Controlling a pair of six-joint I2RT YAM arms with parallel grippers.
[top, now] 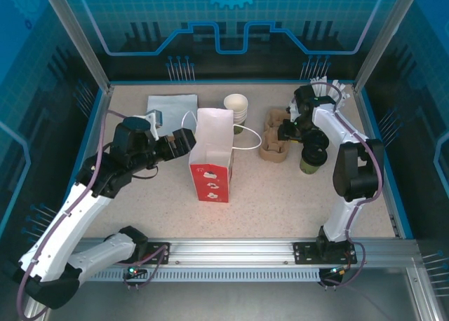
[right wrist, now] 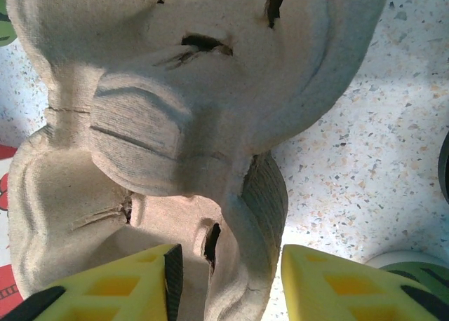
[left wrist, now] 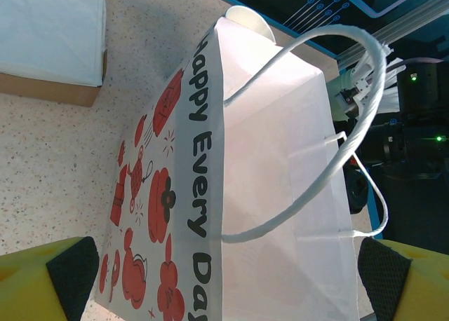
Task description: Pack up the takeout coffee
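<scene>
The dark green coffee cup (top: 309,164) stands on the table at the right, beside the right arm; its white rim and green side (right wrist: 414,273) peek in at the right wrist view's lower right corner. A tall white paper bag (top: 212,153) with red prints stands upright in the middle, mouth up. My left gripper (top: 179,141) is open at the bag's left side, and the bag (left wrist: 280,195) stands beyond its wide yellow fingers (left wrist: 42,282). My right gripper (right wrist: 224,286) is open astride one wall of a brown pulp cup carrier (right wrist: 175,111), which lies between bag and cup (top: 275,144).
A stack of white cups (top: 236,109) stands behind the bag. A flat pale-blue box (top: 170,108) lies at the back left. A pot of white sticks (top: 324,90) sits at the back right corner. One of the bag's rope handles (left wrist: 330,125) loops out toward the carrier.
</scene>
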